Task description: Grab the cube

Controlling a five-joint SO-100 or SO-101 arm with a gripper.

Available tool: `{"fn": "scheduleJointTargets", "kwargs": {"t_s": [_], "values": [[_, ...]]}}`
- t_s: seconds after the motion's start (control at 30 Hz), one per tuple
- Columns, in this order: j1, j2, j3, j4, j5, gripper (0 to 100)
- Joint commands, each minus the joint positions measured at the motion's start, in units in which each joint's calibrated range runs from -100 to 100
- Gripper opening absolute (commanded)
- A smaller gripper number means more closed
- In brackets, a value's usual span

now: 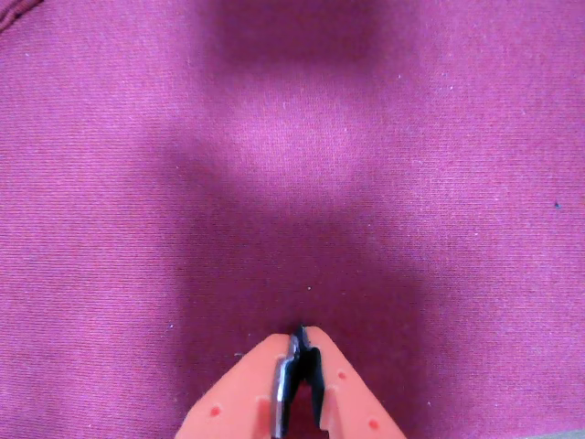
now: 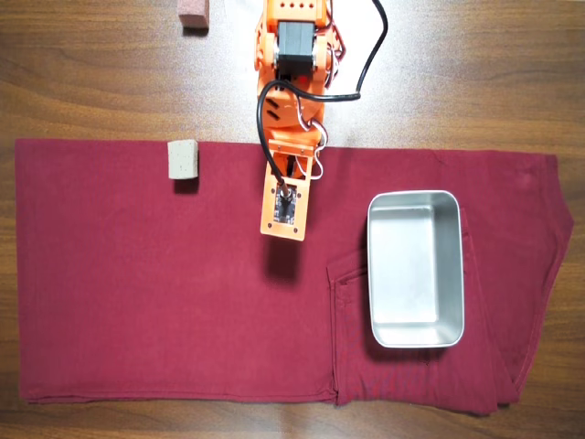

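Gripper (image 1: 299, 337) closed over cloth (image 2: 137, 293), cube (image 2: 184, 162) well apart

Light: even, fairly bright, coming from above.
Shadows: the arm (image 2: 291, 101) throws a soft dark patch on the cloth (image 2: 137, 293); broad blurry shadow in the wrist view.
Glare: mild sheen inside the tray (image 2: 379, 274).
Focus: the overhead view is sharp; the wrist view is fairly sharp too, its orange gripper (image 1: 300, 340) clear.

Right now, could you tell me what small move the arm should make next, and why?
Probably swing toward the overhead view's left, to the cube. The hand looks shut over bare red cloth, and no cube shows in the wrist view.
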Motion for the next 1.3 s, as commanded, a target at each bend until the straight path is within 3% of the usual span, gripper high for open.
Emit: {"fn": "scheduleJointTargets", "kwargs": {"t_s": [0.0, 1.27], "values": [[-0.45, 0.38, 0.28, 1.31, -0.20, 0], [-3.33, 0.38, 0.28, 1.31, -1.37, 0]]}}
